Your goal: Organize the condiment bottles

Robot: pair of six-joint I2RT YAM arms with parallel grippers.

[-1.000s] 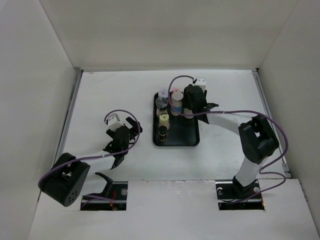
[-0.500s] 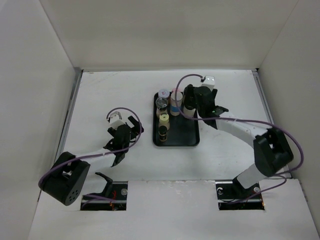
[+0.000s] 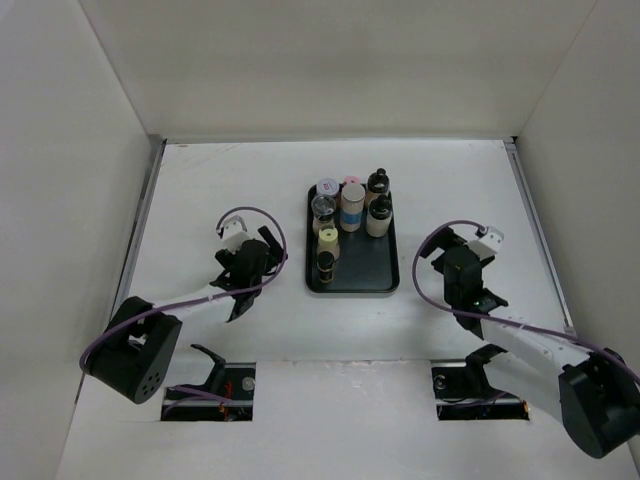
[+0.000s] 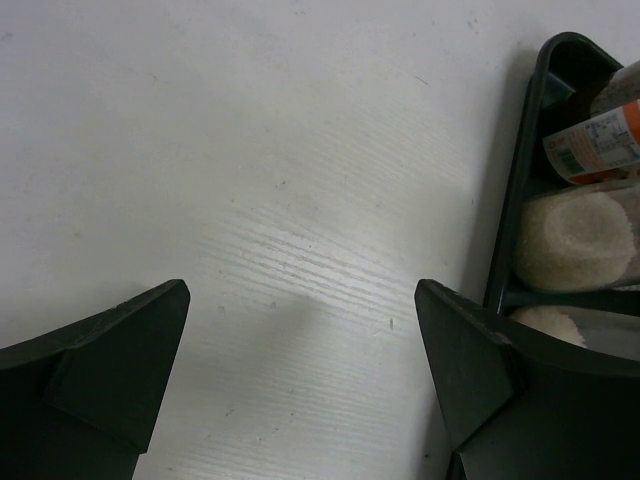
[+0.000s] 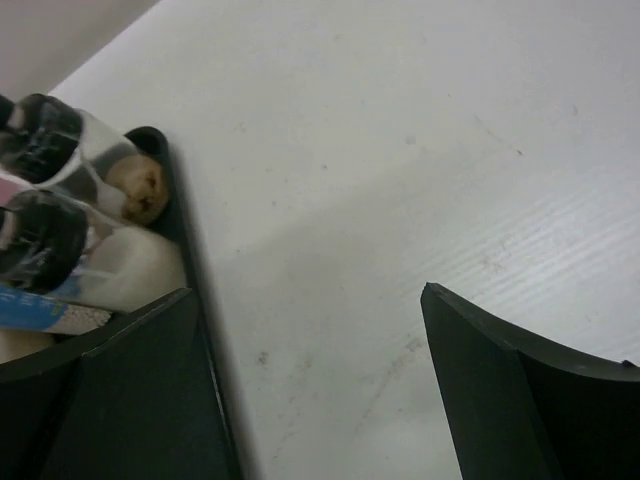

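Standing in the black tray (image 3: 385, 272), the bottles (image 3: 352, 206) crowd its far end and left side, mid-surface. Left hand (image 4: 302, 290) is spread wide and empty above the bare surface (image 3: 220, 180) just left of the tray. Right hand (image 5: 307, 292) is equally wide and empty beside the tray's right rim.

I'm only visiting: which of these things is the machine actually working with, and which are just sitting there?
Part of the job:
- condiment bottles, all standing together
- white cylinder with a blue band among them
- left gripper and right gripper, both open and empty
- black tray under the bottles

Just there:
- table
- side walls
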